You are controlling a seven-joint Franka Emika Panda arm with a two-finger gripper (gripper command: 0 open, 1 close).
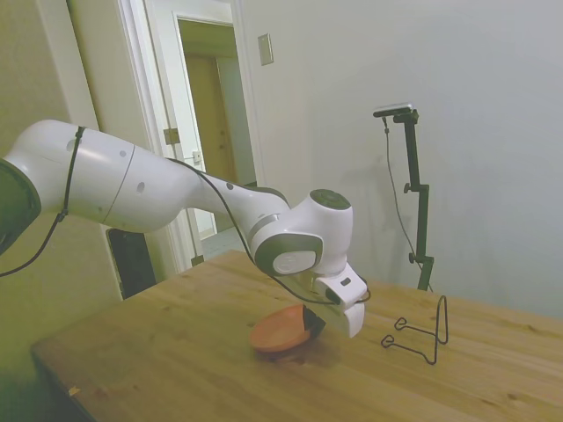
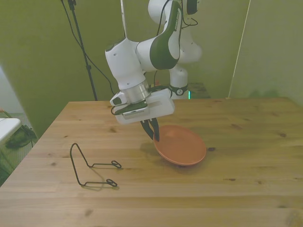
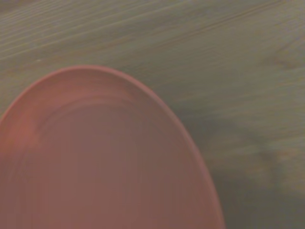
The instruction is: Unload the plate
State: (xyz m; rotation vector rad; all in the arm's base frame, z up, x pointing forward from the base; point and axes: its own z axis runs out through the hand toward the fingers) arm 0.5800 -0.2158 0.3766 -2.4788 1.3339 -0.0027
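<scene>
Meanwhile, on the wooden table [image 2: 246, 137]: gripper [image 2: 153, 130] w/ dark fingers [image 2: 155, 128] pinching the plate [image 2: 182, 146] at its rim; plate tilted, lower edge touching tabletop. Black wire stand [image 2: 92, 166] sits well apart from fingers, opp. side from plate.

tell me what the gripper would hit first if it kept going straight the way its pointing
The gripper points down at the plate, its fingers already at the rim, so it would likely press the plate into the wooden table. Whether it grips the rim is unclear.
</scene>
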